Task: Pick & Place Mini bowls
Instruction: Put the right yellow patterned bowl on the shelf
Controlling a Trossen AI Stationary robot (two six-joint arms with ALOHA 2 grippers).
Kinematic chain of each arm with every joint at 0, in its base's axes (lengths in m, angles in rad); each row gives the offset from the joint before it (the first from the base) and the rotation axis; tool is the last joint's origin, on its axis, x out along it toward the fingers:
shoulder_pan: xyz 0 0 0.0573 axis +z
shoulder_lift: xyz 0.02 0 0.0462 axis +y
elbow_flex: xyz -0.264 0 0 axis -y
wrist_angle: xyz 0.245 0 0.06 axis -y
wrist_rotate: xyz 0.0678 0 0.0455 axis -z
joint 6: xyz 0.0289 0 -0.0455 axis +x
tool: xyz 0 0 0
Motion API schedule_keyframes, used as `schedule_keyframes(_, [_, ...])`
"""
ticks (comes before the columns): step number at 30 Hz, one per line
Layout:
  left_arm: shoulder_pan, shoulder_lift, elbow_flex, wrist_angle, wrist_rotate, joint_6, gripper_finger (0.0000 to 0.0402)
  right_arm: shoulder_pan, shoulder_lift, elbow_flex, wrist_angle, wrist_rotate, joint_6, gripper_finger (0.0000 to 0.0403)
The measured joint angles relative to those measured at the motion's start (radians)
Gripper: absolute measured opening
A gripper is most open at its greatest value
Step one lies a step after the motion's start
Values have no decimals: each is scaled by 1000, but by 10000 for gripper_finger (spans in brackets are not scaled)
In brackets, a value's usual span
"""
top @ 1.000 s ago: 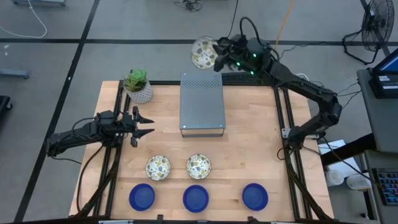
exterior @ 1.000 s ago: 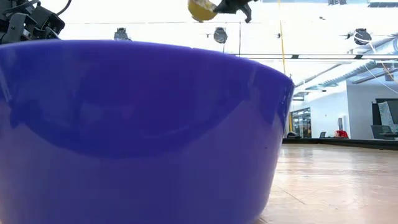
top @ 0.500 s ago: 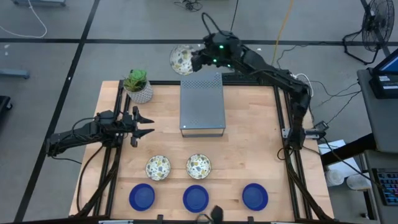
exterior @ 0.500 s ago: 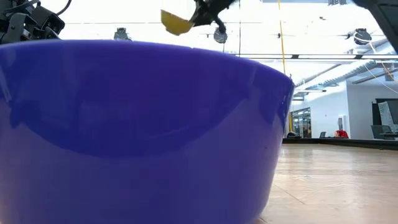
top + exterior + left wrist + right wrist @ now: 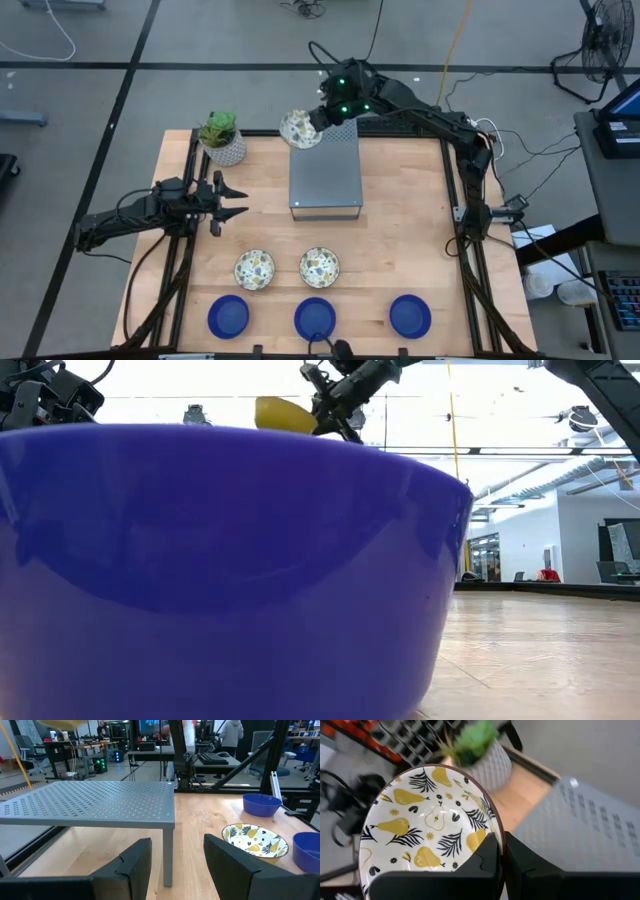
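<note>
Right gripper [image 5: 318, 118] has its jaws pinching the rim of a cream pear-patterned mini bowl [image 5: 298, 129], up by the worktop's far edge. Left gripper [image 5: 232, 199] sits near the left edge, jaws spread.

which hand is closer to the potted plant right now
The left hand, open just in front of the potted plant. The right hand holds a patterned bowl farther off, by the grey stand.

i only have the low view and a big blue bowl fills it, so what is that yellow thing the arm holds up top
Observer: A cream patterned mini bowl, pinched at its rim by the right tool.
Operator: over what?
Observer: The far left corner of the grey perforated metal stand, beside the white potted plant.
Operator: left arm?
Observer: The left tool is open and empty near the table's left edge.
</note>
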Motion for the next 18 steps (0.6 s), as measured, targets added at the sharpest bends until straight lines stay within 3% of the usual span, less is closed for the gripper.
schedule_keyframes(6, [0,0,0,0,1,0,182,30,2,-1,-154,99,-35,1])
schedule_keyframes(18, [0,0,0,0,1,0,182,41,2,-138,-135,161,-45,1])
